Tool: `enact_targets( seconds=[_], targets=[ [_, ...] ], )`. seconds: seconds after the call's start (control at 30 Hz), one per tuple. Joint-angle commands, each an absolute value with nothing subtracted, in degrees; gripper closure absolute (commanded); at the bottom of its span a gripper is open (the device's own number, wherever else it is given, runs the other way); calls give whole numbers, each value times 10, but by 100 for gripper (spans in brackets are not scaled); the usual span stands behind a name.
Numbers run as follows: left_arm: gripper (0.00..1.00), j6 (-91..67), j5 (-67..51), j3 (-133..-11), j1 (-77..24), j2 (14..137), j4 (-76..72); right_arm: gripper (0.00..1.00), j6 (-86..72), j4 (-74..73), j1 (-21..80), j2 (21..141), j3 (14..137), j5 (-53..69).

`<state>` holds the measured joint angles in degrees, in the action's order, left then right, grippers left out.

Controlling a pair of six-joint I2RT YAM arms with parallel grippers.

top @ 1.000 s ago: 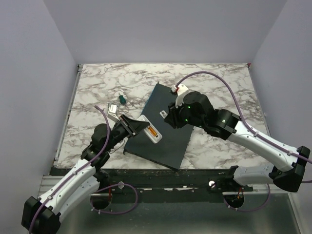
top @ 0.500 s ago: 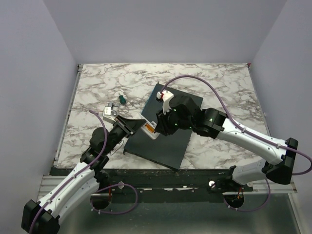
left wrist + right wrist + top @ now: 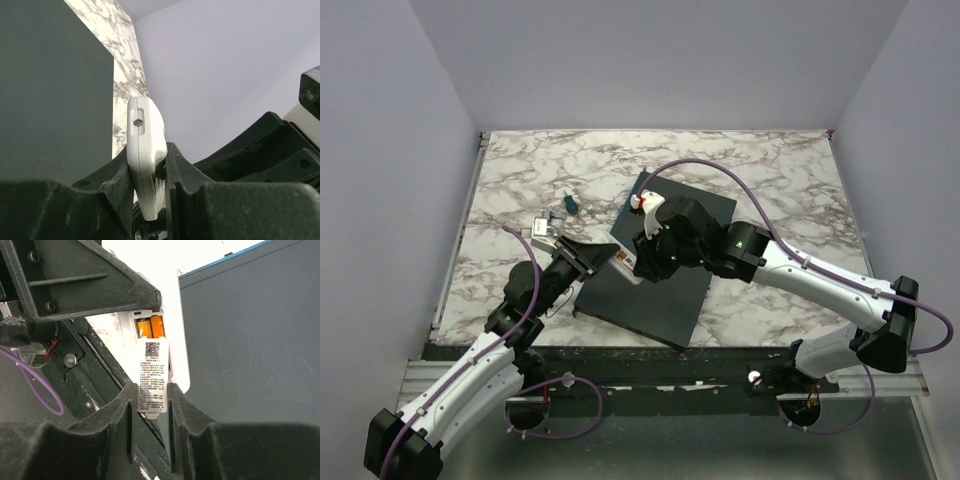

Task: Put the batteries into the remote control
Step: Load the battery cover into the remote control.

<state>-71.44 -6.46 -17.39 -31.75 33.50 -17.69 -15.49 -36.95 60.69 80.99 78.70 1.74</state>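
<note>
The right gripper (image 3: 151,396), clenched on a white printed battery cover (image 3: 151,365), holds it along the long axis of the small white oblong remote control (image 3: 180,360), which the left gripper (image 3: 147,172) clamps near frame centre, with the orange-copper cylindrical batteries (image 3: 150,326) seated just above the cover's top edge.

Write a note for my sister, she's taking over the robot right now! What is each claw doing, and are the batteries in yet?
Left gripper: shut on the remote control, clamping its sides at the left edge of the dark slab.
Right gripper: shut on the labelled battery cover, which lies over the remote's back.
Batteries: two orange ones sit side by side in the bay, their ends showing above the cover.
Done: both batteries are loaded.
Left: probably slide the cover fully closed, then let go.
</note>
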Motion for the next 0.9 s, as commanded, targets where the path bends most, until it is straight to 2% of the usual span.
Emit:
enact_targets(
  seconds=[0.0,0.87],
  targets=[
    [100,-722,-65,-176,-320,334,-206,99,-139,-367,609,822,815,22],
    [100,-727,-72,-172,-320,332,-208,99,-127,-348,610,841,824,2]
  ],
)
